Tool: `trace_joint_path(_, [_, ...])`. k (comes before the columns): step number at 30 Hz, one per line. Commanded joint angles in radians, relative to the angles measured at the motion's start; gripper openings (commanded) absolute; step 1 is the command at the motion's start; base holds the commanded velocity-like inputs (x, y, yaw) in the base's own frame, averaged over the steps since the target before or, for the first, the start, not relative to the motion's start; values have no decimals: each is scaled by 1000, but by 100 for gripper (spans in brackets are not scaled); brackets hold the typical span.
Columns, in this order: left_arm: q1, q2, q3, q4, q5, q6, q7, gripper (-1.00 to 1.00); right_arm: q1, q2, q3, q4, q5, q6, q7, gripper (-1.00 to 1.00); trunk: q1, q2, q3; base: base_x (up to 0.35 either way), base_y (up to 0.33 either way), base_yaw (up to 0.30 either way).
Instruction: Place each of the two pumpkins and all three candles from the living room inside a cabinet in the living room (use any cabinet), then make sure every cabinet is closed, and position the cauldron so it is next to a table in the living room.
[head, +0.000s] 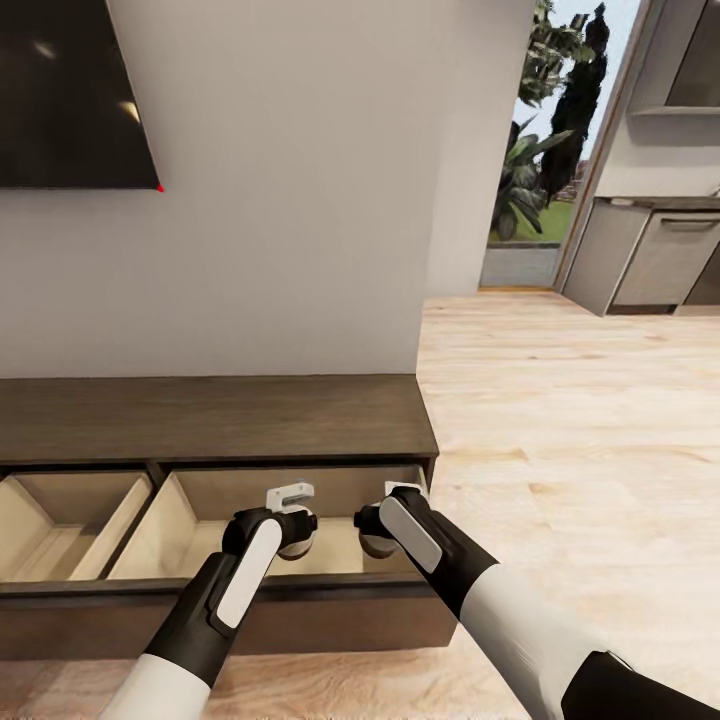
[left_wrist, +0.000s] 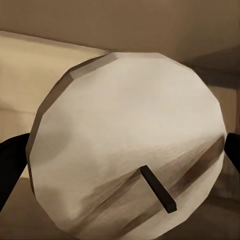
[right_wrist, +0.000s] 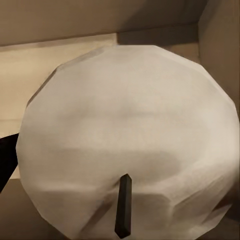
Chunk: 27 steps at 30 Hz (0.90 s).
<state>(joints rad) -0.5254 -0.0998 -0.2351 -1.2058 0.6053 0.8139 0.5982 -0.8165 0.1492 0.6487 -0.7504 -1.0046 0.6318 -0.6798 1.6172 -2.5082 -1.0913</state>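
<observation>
support: cabinet (head: 210, 415) on wood floor (head: 560, 420) | two drawers open | top bare

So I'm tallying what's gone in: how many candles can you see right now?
2. One candle is in the left gripper, the other candle in the right gripper, both over the open drawer. A third may be out of sight.

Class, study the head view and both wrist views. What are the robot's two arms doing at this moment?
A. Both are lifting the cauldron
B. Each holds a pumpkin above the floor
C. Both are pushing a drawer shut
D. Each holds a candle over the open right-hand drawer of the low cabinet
D: each wrist view looks onto a pale candle top with its dark wick, left candle and right candle, and both tools, left tool and right tool, sit over the open drawer of the cabinet.
</observation>
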Motion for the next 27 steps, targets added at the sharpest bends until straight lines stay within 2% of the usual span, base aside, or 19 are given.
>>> trace_joint_path(1, [-1, 0, -1, -1, 10, 1, 11, -100, -1, 0, 3, -1, -8, -1, -9, -100, 0, -1, -5, 0, 0, 0])
trace_joint_path(7, [-1, 0, -1, -1, 10, 1, 11, -100, -1, 0, 3, -2, -7, -1, -9, -100, 3, -2, -28, 0, 0, 0])
trace_joint_path(18, [-1, 0, -2, -3, 10, 1, 11, -100, -1, 0, 3, -2, -6, -1, -9, -100, 3, -2, -28, 1, 0, 0])
trace_joint_path(27, [-1, 0, -2, -3, 10, 1, 11, -100, -1, 9, 3, -1, -7, -1, -9, -100, 3, -2, -28, 179, 0, 0])
